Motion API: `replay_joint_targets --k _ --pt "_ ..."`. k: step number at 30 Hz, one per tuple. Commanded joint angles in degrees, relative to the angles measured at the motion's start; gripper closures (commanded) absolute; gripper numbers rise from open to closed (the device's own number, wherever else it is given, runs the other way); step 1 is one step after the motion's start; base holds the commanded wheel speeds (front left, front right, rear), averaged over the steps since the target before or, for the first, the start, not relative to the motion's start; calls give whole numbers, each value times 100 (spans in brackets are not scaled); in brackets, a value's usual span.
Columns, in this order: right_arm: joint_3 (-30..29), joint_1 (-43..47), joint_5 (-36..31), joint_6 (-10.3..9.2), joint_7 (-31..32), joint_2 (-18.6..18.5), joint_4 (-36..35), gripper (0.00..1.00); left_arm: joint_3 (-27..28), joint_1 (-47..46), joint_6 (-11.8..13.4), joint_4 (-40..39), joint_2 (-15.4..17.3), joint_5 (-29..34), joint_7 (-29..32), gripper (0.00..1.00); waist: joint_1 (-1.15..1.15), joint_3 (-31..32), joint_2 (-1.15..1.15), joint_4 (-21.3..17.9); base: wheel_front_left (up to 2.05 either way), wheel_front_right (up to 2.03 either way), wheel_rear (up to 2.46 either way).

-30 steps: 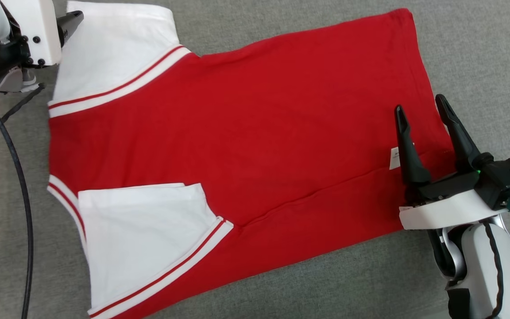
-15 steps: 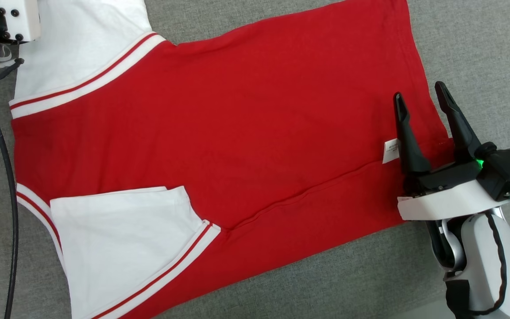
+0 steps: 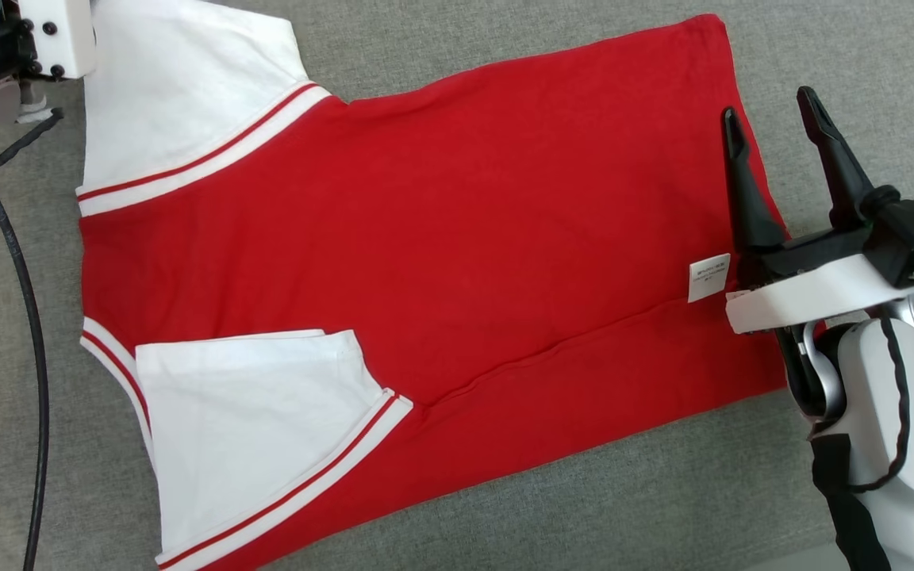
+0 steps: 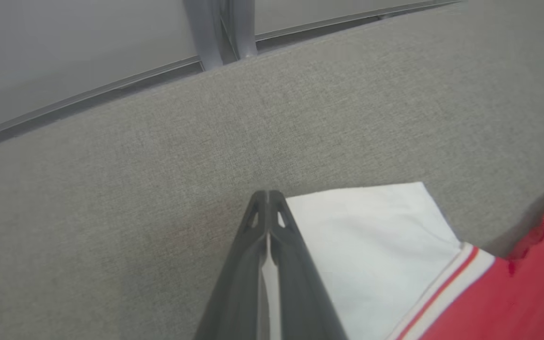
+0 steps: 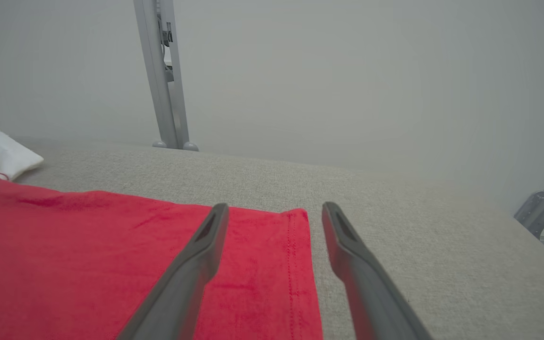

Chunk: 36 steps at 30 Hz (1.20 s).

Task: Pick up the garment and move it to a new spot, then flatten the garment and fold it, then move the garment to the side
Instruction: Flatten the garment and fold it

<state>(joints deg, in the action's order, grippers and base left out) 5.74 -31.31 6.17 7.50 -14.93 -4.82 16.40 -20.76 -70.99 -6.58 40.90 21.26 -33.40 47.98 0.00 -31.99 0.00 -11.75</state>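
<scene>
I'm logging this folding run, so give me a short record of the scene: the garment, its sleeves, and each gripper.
garment: red top with white sleeves, spread flat on the grey surface
near sleeve: folded in over the red body
far sleeve: spread outward
left gripper: shut at the far sleeve's edge; grip on cloth unclear
right gripper: open, straddling the hem, one finger over red cloth, one over the surface
label: white, near the hem
</scene>
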Motion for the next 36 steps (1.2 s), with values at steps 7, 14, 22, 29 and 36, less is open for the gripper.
replay_joint_targets --k 7,14,22,29,36 --pt "216 -620 713 -2 1040 -11 767 0 -69 23 -60 -102 -2 -167 -15 100 0 82 0 27 0 0 0" --pt "392 -1794 1091 -2 2748 -291 1722 0 -193 77 -83 -206 -8 -313 135 100 0 93 0 68 0 0 0" --pt "541 -2871 802 -2 4219 -349 2647 0 -338 122 -84 -337 56 -368 234 100 0 87 0 162 0 0 0" --pt "524 -3418 607 -2 4536 -282 3251 0 -444 96 -89 -466 35 -427 269 100 0 39 0 284 0 0 0" --pt "464 -3650 471 -2 4525 -275 3684 32 -503 52 -92 -523 27 -475 289 100 0 -27 0 360 0 0 0"
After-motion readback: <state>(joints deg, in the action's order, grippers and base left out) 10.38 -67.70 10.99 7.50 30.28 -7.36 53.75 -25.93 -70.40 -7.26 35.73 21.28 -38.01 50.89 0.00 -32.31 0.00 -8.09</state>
